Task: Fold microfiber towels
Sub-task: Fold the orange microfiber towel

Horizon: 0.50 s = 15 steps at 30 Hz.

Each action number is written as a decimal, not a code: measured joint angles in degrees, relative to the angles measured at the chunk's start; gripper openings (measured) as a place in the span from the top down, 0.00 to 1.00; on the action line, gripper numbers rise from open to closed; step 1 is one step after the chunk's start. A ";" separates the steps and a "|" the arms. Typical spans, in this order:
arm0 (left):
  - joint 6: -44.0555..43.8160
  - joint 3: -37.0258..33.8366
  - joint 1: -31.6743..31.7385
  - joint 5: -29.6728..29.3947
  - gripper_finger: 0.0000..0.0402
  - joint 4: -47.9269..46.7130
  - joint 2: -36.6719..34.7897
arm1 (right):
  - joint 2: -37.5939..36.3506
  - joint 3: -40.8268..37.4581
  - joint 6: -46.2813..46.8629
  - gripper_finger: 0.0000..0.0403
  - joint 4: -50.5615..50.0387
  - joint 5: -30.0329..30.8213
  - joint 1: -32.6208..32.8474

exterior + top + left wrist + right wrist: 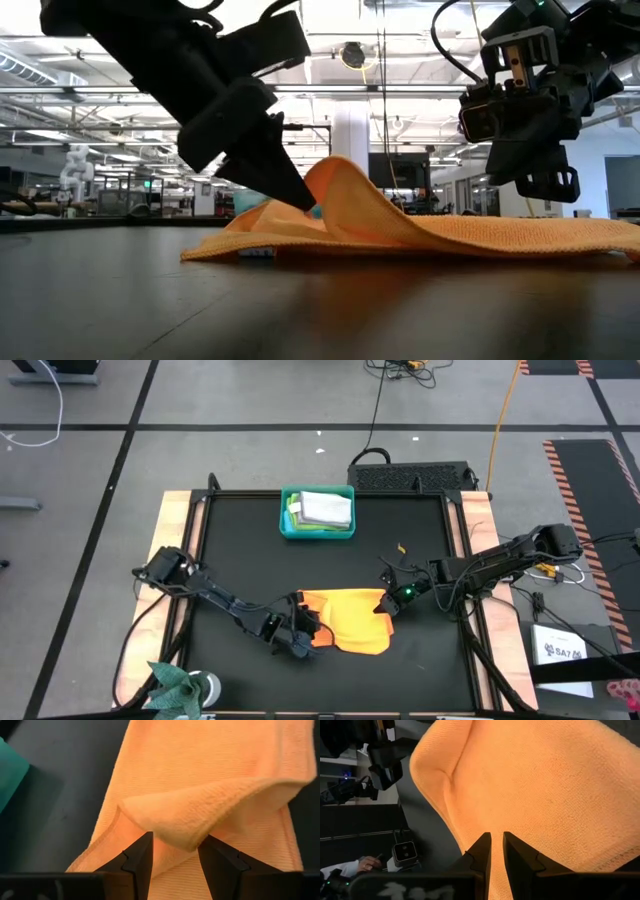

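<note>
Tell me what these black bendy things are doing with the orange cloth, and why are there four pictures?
They are two robot arms at a table. One camera looks down from above, one sits at table height, and one rides on each wrist. The orange towel lies on the black table. The left tool has its fingers open around a raised fold of the towel. The right tool sits at the towel's other edge, fingers nearly together, with no cloth seen between them. The teal bin behind holds more folded towels.
</note>
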 joint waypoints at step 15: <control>-0.50 0.00 1.98 -0.03 0.61 -0.02 -0.02 | 0.00 0.01 6.63 0.89 -0.39 -15.09 6.60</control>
